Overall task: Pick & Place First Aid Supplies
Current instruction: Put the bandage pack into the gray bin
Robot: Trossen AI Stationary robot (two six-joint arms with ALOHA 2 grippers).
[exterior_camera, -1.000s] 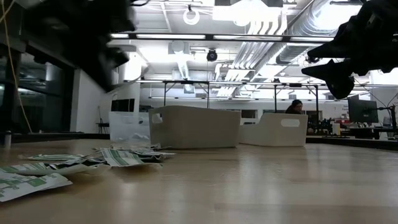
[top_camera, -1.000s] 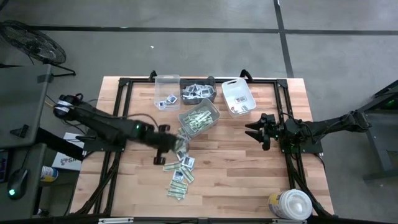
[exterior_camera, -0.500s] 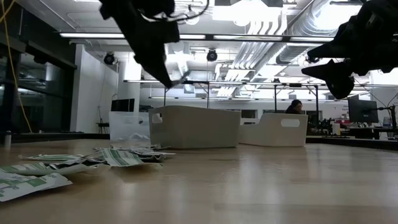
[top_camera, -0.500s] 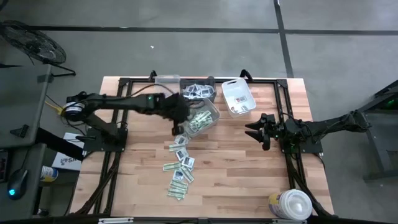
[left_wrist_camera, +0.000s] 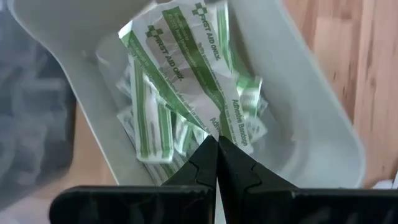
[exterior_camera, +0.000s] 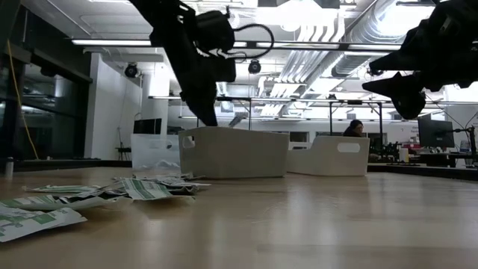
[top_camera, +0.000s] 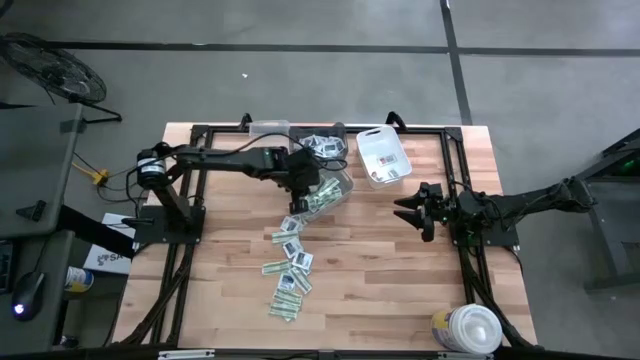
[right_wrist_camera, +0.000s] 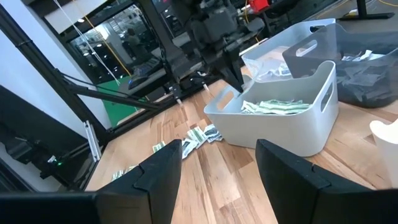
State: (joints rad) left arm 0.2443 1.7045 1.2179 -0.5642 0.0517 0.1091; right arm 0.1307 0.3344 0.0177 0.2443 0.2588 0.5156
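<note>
A wooden desk (top_camera: 380,260) fills the overhead view, framed by black rails, with one dark robot arm reaching in from each side.

Three bins sit in a cluster along the far edge. A clear bin (top_camera: 268,131) is farthest left, a dark bin (top_camera: 322,146) holding squarish white packets is next to it, and a white bin (top_camera: 383,157) sits to the right. Just in front of these, tilted at an angle, is a pale bin (top_camera: 338,190) with a pile of green-and-white strips (left_wrist_camera: 186,81) inside. A round white tub (top_camera: 467,328) stands alone at the near right corner.

The left arm stretches across the far side of the desk, and the left hand (top_camera: 301,186) hangs directly over the pale bin. Its fingers are pressed together, tips pointing down at the strips. The wrist view shows the closed tips right at the top of the pile, but whether a strip is pinched between them cannot be made out.

The right hand (top_camera: 412,211) hovers above bare wood, right of centre and well apart from the bins, with its fingers spread and nothing between them.

A trail of loose packets (top_camera: 288,268) runs from just beside the pale bin toward the near edge, a mix of green strips and small white squares.

Judging by this, the sorting is partly done: several bins already hold supplies, while about ten packets are left on the desk to collect.
</note>
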